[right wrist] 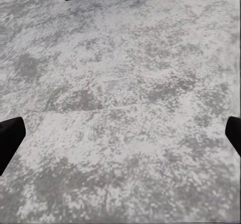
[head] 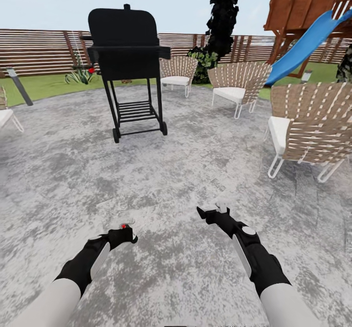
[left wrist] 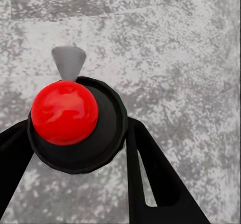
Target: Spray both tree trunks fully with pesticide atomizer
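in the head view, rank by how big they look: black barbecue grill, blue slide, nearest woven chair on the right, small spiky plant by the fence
1. Black barbecue grill
2. Nearest woven chair; nearness inflates it, so its order against the grill is unsure
3. Blue slide, partly hidden
4. Small spiky plant

Open paving [head: 161, 180]; grill [head: 127, 48], chairs [head: 313, 126] ahead

White forearms, black wrists; the left tool [head: 128, 233] bears a red ball.

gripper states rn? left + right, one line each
Left gripper: shut on a black object with a red ball on top.
Right gripper: open, holding nothing, over the grey paving.
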{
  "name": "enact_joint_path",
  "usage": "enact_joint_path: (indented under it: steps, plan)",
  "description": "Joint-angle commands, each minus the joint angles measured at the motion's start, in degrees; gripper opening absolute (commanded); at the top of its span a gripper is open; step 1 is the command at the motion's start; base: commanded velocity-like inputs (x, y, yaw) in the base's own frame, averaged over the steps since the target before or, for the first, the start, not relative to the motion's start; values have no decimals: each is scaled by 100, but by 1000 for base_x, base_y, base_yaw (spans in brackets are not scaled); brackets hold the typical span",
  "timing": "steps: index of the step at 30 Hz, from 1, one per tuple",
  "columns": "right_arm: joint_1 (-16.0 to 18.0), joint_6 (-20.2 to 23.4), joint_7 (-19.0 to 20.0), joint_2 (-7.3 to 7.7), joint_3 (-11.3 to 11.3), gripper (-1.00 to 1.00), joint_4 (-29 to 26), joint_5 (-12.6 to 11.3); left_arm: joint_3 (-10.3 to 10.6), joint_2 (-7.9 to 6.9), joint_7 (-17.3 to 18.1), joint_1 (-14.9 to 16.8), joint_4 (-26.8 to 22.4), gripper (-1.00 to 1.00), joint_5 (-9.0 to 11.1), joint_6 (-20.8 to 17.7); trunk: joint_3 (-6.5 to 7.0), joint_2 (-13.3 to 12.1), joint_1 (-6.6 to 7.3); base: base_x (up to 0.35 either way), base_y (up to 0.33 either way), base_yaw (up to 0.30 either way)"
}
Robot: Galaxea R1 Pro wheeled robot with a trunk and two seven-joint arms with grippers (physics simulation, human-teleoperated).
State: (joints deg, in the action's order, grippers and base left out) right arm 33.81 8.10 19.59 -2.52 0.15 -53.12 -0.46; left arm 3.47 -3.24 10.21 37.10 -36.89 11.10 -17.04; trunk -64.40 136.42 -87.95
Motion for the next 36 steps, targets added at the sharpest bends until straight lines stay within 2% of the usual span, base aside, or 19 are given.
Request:
enact_joint_path:
  steps: [1,28,36]
  plan:
    - [3,35,18,-3,-6,100,-6,-5,23,-9,-10,-1,-11,-100,59,-35,14,-40,24,0,0,-272]
    - [3,34,18,-3,-6,100,-14,-6,23,-7,-10,-1,-11,-100,59,-36,537,-1123,617,0,0,-298]
    - [3,34,18,-3,-6,100,-14,-2,23,-2,-10,-1,-11,-100,62,-36,567,-1123,617,0,0,-300]
